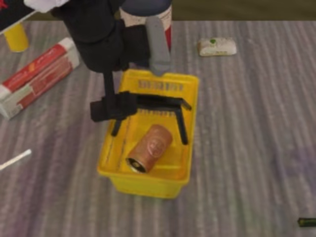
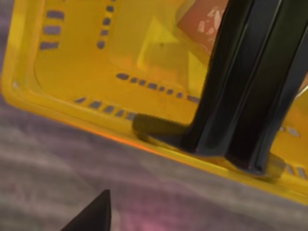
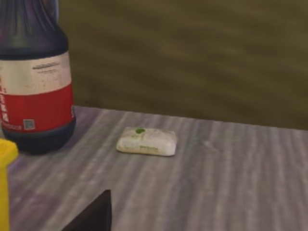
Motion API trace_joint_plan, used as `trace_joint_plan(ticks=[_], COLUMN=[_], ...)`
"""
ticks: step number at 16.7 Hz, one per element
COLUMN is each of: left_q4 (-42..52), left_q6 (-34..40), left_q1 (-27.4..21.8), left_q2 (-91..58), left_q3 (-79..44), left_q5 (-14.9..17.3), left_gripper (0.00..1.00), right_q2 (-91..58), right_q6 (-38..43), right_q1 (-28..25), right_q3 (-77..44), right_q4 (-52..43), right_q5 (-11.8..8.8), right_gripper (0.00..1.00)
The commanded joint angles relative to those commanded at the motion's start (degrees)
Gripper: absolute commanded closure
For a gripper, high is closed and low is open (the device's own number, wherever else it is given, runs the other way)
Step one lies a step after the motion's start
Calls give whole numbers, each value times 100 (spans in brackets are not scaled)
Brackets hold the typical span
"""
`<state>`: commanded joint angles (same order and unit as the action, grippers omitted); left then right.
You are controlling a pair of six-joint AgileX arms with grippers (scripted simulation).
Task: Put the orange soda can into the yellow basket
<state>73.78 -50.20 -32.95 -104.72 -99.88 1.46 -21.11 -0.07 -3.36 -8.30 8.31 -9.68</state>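
Inside the yellow basket (image 1: 148, 185): the orange soda can (image 1: 149, 148), on its side on the basket floor, toward the near end. Dull copper-orange body with a faint pale round logo on the upper side. Dark end with a thin pale rim, turned toward the near left corner of the basket. Touched by no gripper. In the left wrist view, only a small piece of the can (image 2: 202, 19) visible behind the black handles (image 2: 245, 82), orange with pale marks.

Basket bright yellow, rectangular, with rows of slots in the walls, standing near the middle of the striped grey surface (image 1: 247, 148). Both black handles (image 1: 163, 102) raised upright over the middle of the basket.

Left gripper (image 1: 112, 107) above the left rim of the basket, just beside the left end of the handles, apart from the can. Not possible to tell whether its fingers are released or clenched. Nothing of the can between them.

Right gripper (image 3: 91, 214) low over the surface, looking toward the large dark bottle (image 3: 36, 82) with the red-and-white label and the small white packet (image 3: 147, 141) near it.

At the left of the surface: a red-and-white box (image 1: 37, 76), a small yellow bottle (image 1: 17, 37) and a thin white stick (image 1: 15, 160).
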Motion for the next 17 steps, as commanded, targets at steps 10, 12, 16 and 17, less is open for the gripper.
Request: trace_joint_plan(ticks=[10, 12, 16, 17], left_q4=[1045, 1045, 865, 762], left_q6=[-958, -958, -966, -965], left_q1=[-485, -485, -475, -478], left_q2=[-1991, -1991, -1973, -1961], left_q3=[-1899, -1899, -1701, -1586], left_q5=[-131, -131, -130, -131], left_gripper=[0, 0, 0, 0], right_q2=[2111, 2111, 2111, 2111], right_q6=[7, 7, 7, 7], right_q1=[278, 278, 278, 278], right_q3=[830, 830, 830, 830], right_q4=[-831, -831, -831, -831], right_q5=[967, 967, 967, 967], right_gripper=[0, 0, 0, 0])
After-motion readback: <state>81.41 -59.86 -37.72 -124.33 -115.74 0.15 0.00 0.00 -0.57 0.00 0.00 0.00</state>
